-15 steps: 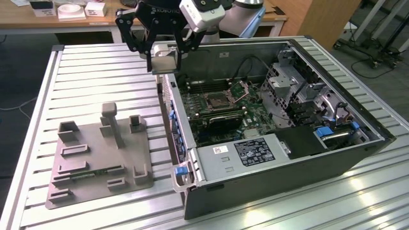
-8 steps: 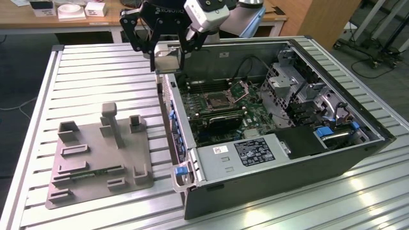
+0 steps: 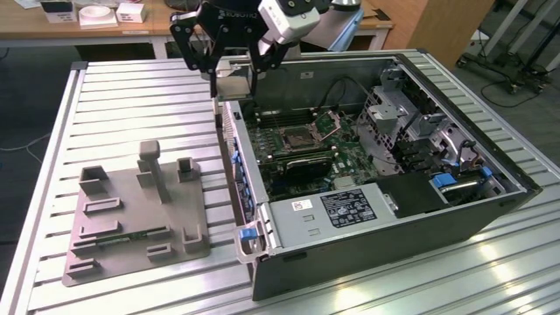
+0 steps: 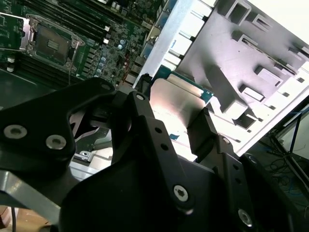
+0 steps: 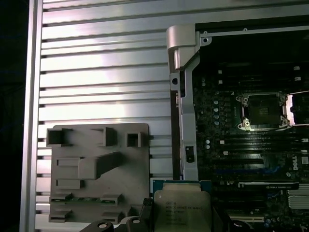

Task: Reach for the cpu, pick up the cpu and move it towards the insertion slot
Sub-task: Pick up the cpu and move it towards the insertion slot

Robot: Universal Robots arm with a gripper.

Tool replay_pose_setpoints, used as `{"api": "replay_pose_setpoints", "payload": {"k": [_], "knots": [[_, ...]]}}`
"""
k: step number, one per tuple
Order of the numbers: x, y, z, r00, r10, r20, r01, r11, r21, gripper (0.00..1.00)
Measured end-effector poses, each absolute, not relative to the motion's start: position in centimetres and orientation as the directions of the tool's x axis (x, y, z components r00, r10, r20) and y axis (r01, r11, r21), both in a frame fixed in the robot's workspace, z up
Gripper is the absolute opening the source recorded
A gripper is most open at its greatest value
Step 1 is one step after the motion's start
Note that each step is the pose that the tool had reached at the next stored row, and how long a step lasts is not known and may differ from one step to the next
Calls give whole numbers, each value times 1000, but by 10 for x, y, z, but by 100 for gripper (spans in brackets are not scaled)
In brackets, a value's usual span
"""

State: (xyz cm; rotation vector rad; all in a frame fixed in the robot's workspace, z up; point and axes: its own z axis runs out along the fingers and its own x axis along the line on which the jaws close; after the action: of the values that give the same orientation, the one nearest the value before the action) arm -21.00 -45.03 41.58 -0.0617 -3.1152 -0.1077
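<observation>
My gripper (image 3: 235,73) is shut on the cpu (image 3: 233,84), a flat square chip with a silver top plate, and holds it in the air over the far corner of the open computer case on the exterior view's left. Both wrist views show the cpu (image 5: 181,209) (image 4: 177,104) clamped between the black fingers (image 4: 203,128). The insertion slot (image 3: 296,137) lies on the green board inside the case, its hinged metal plate (image 3: 331,123) standing open. In both wrist views the slot (image 5: 263,111) (image 4: 50,43) shows a dark centre in a silver frame, some way from the chip.
A grey holder tray (image 3: 131,210) (image 5: 96,169) with raised blocks lies on the slatted metal table (image 3: 131,105), with a green memory stick (image 3: 131,235) in it. The case wall (image 3: 240,157) stands between tray and board. Drive cages (image 3: 402,118) and cables fill the case on the exterior view's right.
</observation>
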Motion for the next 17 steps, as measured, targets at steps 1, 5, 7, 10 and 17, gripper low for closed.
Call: {"api": "replay_pose_setpoints", "payload": {"k": [1, 5, 7, 10, 17], "knots": [[-209, -450, 416, -999, 39, 25, 40, 997, 69, 54], [-207, -450, 416, -999, 39, 25, 40, 997, 69, 54], [-205, -450, 416, -999, 39, 25, 40, 997, 69, 54], [-203, -450, 416, -999, 39, 25, 40, 997, 69, 54], [-198, -450, 416, -999, 39, 25, 40, 997, 69, 54]]}}
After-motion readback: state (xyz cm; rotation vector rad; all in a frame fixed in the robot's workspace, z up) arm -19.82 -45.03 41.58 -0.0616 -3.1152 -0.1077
